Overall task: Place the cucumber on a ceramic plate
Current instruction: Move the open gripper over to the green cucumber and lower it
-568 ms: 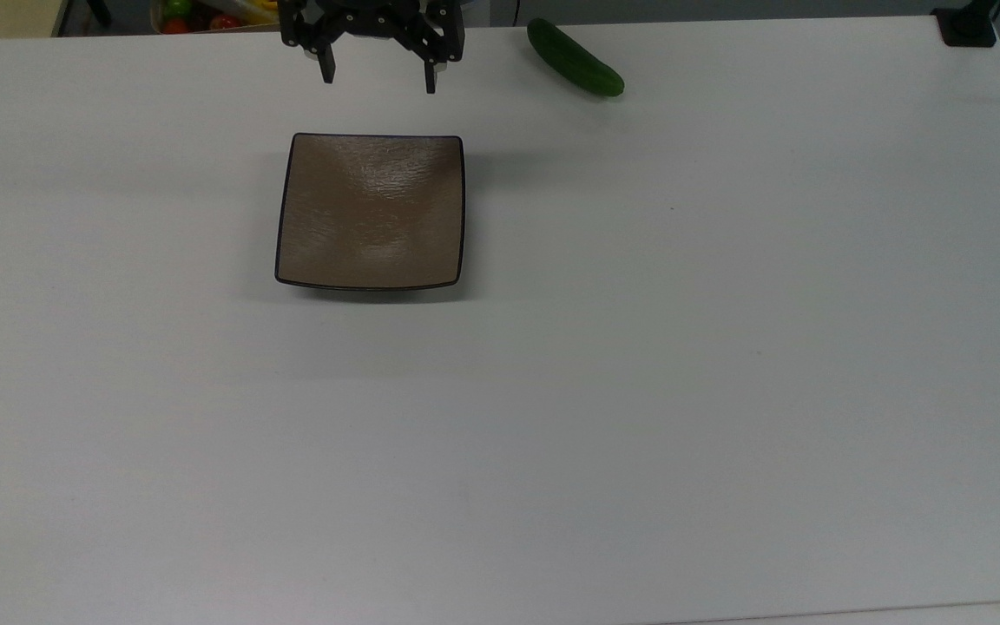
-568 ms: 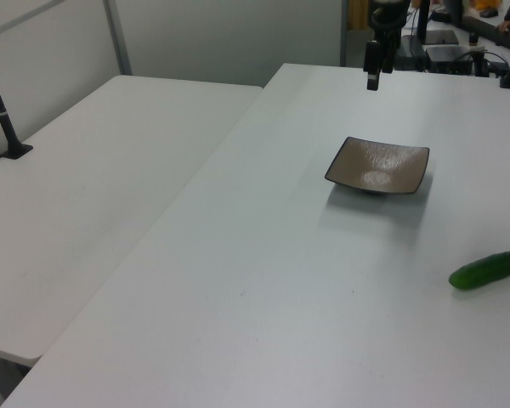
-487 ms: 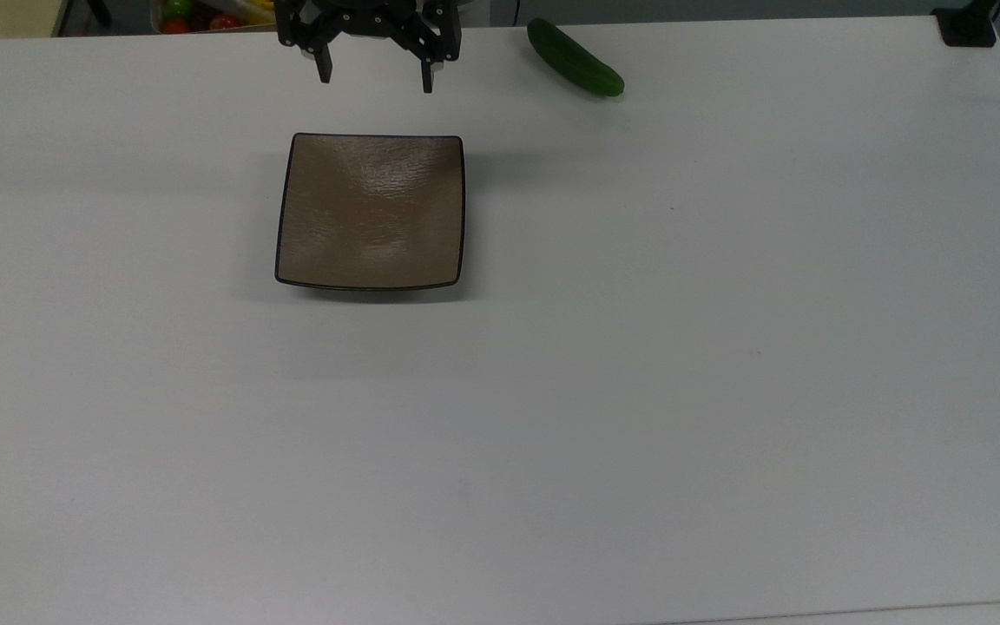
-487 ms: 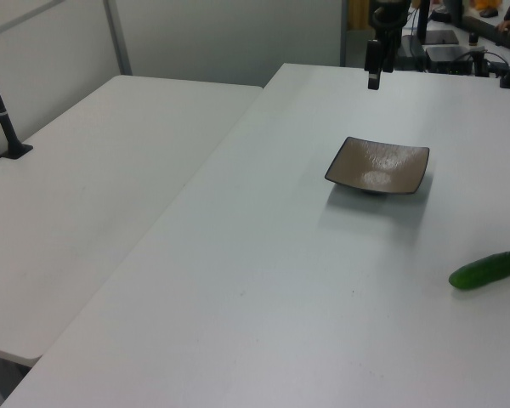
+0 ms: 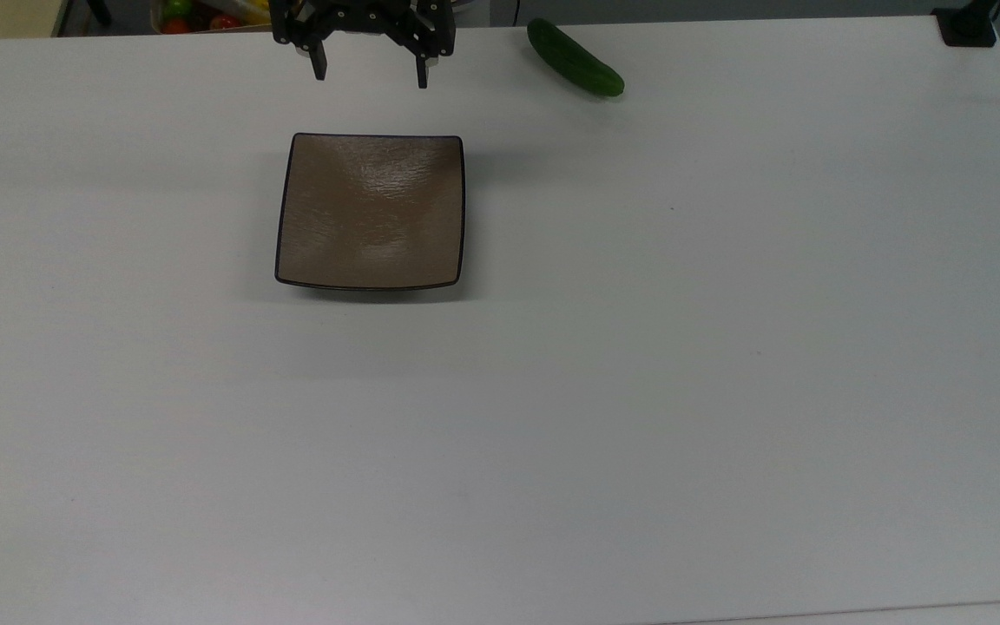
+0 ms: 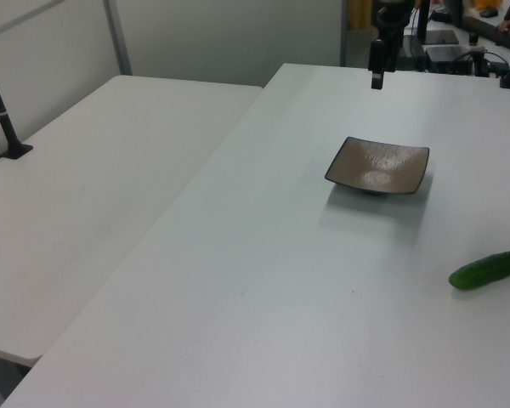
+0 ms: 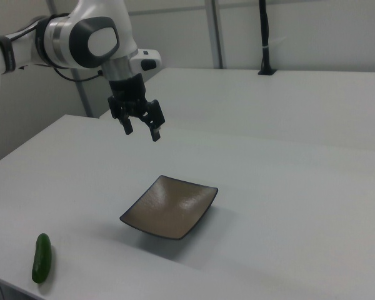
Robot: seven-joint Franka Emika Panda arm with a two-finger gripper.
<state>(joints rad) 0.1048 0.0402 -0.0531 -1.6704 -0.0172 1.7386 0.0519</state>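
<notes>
**Asker:** White laminate is most of what I see. Where do things lie on it?

**Me:** The white table [image 5: 639, 391] carries just two things. The ceramic plate [image 5: 370, 211] sits flat, brown and bare, toward the top view's upper left. The cucumber [image 5: 575, 57] lies well apart from it, close to the far edge on the top view's right; in the left view [image 6: 487, 269] it rests near the right border, and in the right view [image 7: 41, 257] at the bottom left corner.

**Asker:** And your claw?

**Me:** My gripper [image 5: 368, 76] hangs in the air beyond the plate's far edge, fingers spread wide and holding nothing. The right view [image 7: 142, 128] shows it well above the table, pointing down.

**Asker:** What changed in the last half second?

**Me:** Only me. I've slid a little toward the top view's upper left and toward the far table edge, and I seem to have kept my height. The plate and cucumber have not budged.

**Asker:** What does that mean for the job?

**Me:** I'd judge it is barely begun. The cucumber is untouched, and my drift went slightly away from it, so this looks like setting up. Next I must travel to the top view's right, turn my fingers across the cucumber's slant, and descend over its middle.
</notes>
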